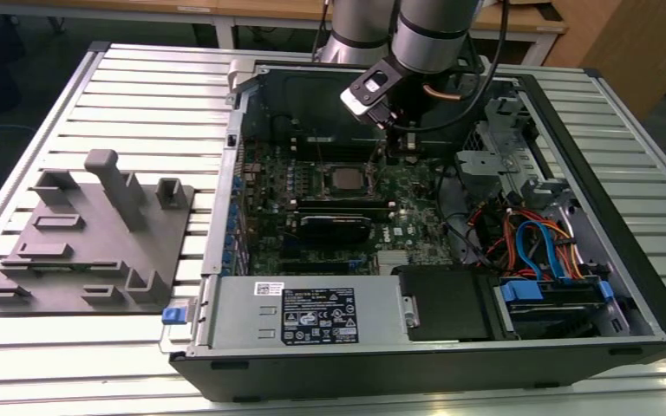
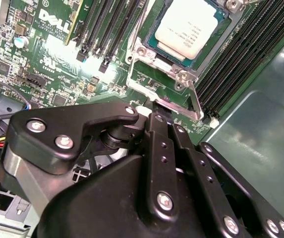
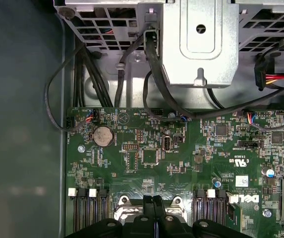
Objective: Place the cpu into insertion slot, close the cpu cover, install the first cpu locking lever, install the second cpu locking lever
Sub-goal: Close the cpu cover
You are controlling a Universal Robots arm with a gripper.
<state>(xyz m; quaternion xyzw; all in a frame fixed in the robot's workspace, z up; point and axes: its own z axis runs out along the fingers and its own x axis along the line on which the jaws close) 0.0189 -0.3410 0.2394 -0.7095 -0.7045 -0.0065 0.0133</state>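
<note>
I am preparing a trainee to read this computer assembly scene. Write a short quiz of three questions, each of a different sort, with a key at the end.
1. True or false: the small square cpu with the pale silver top lies inside the thin silver-grey metal frame of the cpu cover.
2. In the exterior view, where is the grey plastic fixture block with upright posts? A) inside the black computer case; B) on the slatted metal table, at the exterior view's left of the case; C) on top of the cpu.
3. Fill in: in the first wrist view, the two fingers of the black gripper are ___.

Key: 1 false; 2 B; 3 shut.
</note>
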